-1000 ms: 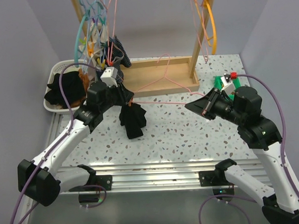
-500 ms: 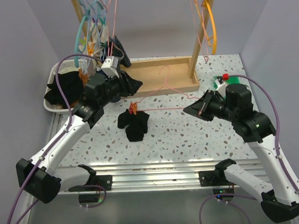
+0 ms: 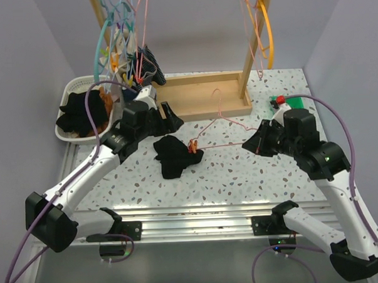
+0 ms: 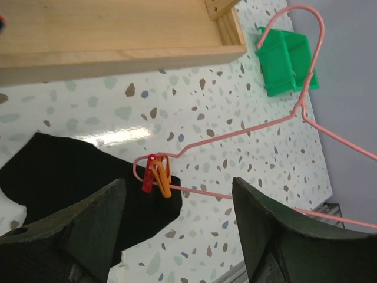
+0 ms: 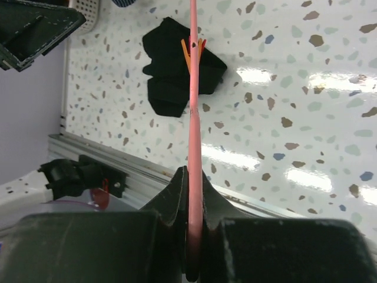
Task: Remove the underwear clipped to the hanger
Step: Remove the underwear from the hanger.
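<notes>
A black underwear (image 3: 173,156) lies crumpled on the speckled table, also seen in the left wrist view (image 4: 70,171) and the right wrist view (image 5: 174,73). A red and an orange clip (image 4: 156,175) sit on the left end of a pink wire hanger (image 3: 223,124), right at the cloth's edge; whether they still pinch it I cannot tell. My right gripper (image 5: 193,177) is shut on the hanger's bar (image 5: 192,88) at its right end. My left gripper (image 4: 177,221) hovers open just above and left of the clips, holding nothing.
A white basket (image 3: 68,90) with dark garments stands at the far left. Behind is a wooden rack base (image 3: 206,94) with hangers and striped garments (image 3: 149,65) above it. A green object (image 4: 285,59) lies at the right.
My left gripper opened and pulled back from the clip. The hanger's clipped end dropped and shifted right, and the black cloth went from hanging to lying on the table.
</notes>
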Available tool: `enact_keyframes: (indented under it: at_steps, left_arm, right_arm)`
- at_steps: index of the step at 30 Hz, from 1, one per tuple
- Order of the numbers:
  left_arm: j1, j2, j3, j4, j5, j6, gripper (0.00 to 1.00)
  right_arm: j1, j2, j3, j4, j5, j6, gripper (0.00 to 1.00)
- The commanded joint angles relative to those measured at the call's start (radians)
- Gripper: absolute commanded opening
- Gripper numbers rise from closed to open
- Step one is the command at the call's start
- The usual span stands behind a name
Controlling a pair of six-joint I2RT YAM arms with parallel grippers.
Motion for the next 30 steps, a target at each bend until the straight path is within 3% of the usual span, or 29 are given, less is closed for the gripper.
enact_keyframes:
  at_steps: [1, 7, 11, 15, 18, 22, 30]
  left_arm:
    - [-0.069, 0.027, 0.016, 0.036, 0.003, -0.072, 0.76]
    - [-0.081, 0.033, 0.046, 0.059, -0.023, -0.101, 0.76]
    - [-0.083, 0.007, 0.052, 0.036, -0.041, -0.089, 0.76]
    - [-0.081, -0.036, -0.032, 0.053, -0.064, -0.097, 0.77]
    - [-0.081, -0.067, -0.116, 0.082, -0.07, -0.126, 0.77]
    - [-0.083, -0.096, -0.204, 0.119, -0.073, -0.161, 0.77]
    - [-0.087, -0.068, -0.312, 0.192, -0.066, -0.241, 0.77]
  right_arm:
    - [0.001, -0.012, 0.072, 0.018, 0.074, -0.111, 0.0]
    - [0.002, 0.065, 0.327, -0.134, 0.208, -0.288, 0.0]
    - [0.002, 0.082, 0.37, -0.151, 0.213, -0.36, 0.0]
    - [0.002, 0.076, 0.255, -0.093, 0.012, -0.342, 0.0]
    - [0.002, 0.033, 0.078, 0.04, -0.118, -0.273, 0.0]
    - [0.004, -0.004, -0.105, 0.177, -0.175, -0.205, 0.0]
    - [0.004, -0.021, -0.197, 0.213, -0.197, -0.179, 0.0]
